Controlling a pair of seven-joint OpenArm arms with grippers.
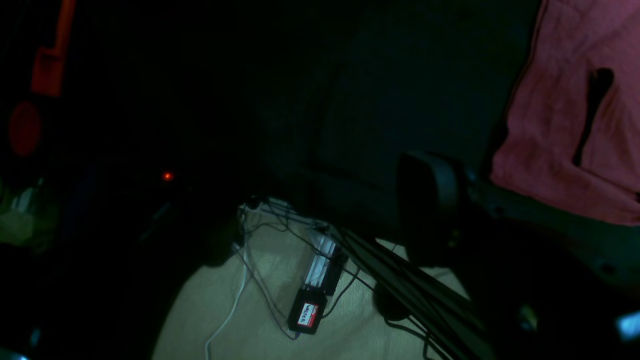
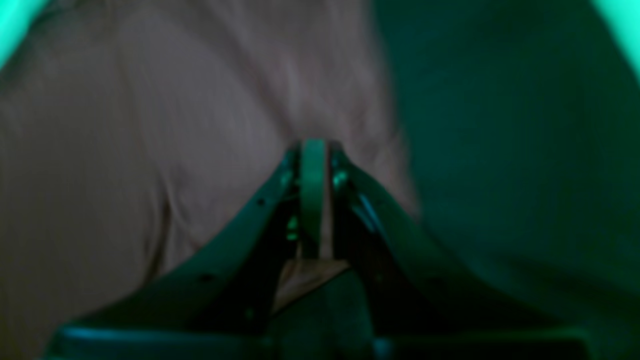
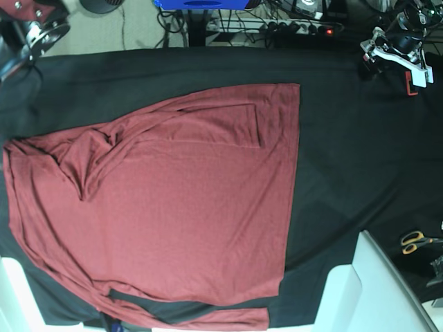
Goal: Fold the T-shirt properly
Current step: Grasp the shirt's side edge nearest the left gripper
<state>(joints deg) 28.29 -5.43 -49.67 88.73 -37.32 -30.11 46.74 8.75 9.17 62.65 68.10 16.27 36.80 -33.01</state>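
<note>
T-shirt, a large plain brick-red knit garment with long sleeves, lies spread across the black cloth sheet that covers the counter. It is partly folded already: its edge nearest the yellow-handled scissors runs as one long straight crease, while the far side from the scissors is rumpled into soft ridges and loose overlaps. A sleeve lies doubled over the body near the top of that straight edge, and another strip of fabric trails along the bottom.

The cloth looks light, thin and limp. It probably drapes and stretches when lifted, sags between two held points, and drags wrinkles along if pulled flat across the sheet. It should not be slippery or fragile, but a pinch of one layer could easily catch a second layer beneath. The best places to take hold appear to be the hem corners and the shoulder seam on the rumpled side, where the fabric is doubled and gives a firmer edge.

In the right wrist view, the right gripper moves well above the red fabric with its jaws almost together; the blur hides whether any cloth is pinched between them. In the left wrist view, the left gripper hangs off the shirt's edge, over the black sheet near the counter's edge, jaws apart and empty.
</note>
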